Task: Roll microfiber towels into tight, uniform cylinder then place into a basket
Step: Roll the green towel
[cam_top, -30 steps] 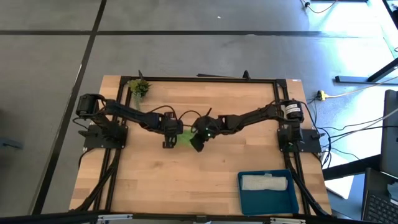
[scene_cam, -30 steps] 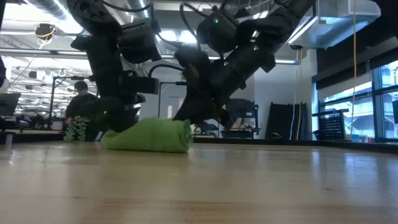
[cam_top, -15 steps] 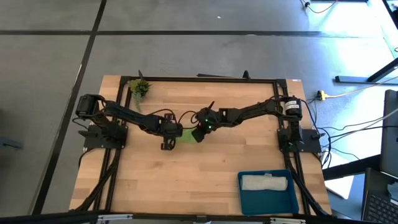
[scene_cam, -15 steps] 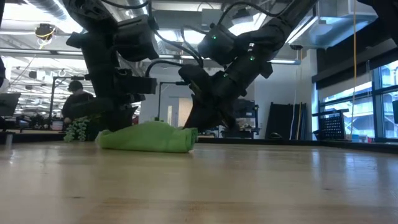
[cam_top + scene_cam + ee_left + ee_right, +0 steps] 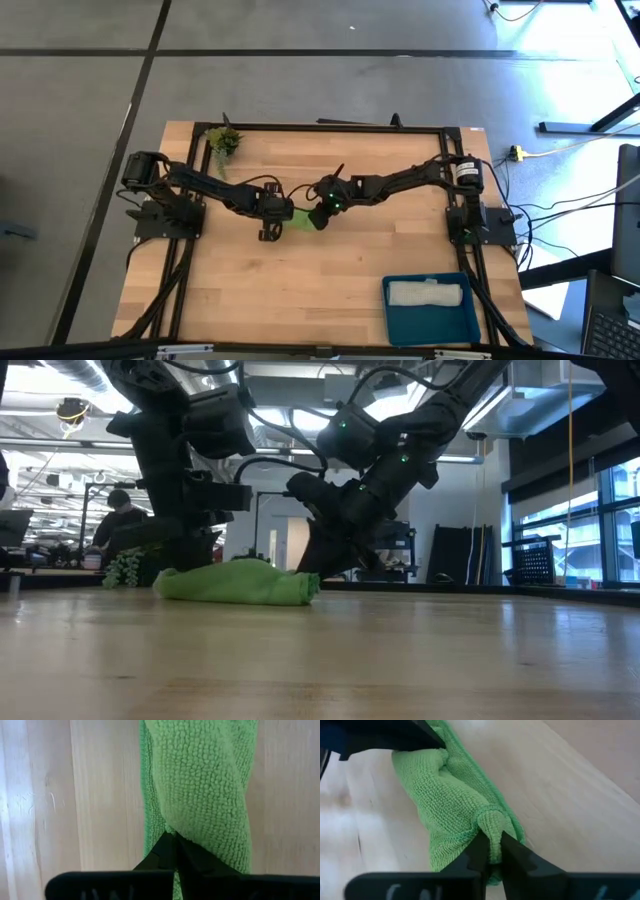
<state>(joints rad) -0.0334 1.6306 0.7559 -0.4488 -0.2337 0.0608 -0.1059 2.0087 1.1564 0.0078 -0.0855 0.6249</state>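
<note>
Both the left gripper point(image 5: 172, 851) and right gripper point(image 5: 491, 851) are staying pinched on opposite ends of the green towel point(image 5: 300, 218), now flattening lower and longer on the table point(image 5: 330, 290), well apart from the basket point(image 5: 432, 318), so its roll is still loose.

towel point(image 5: 301, 219) mid-table, between claws | other towel point(image 5: 427, 293) in basket point(image 5: 430, 325)

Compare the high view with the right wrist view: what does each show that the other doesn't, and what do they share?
Only the high view shows the basket at the table's near right corner with the pale towel already in it, the plant sprig at the far left corner, and both arms meeting mid-table. Only the right wrist view shows the right gripper pinching a fold at one end of the green towel, plus the cloth's loose, bunched roll. Both show the green towel on the wooden table, with the left gripper at its other end.
</note>
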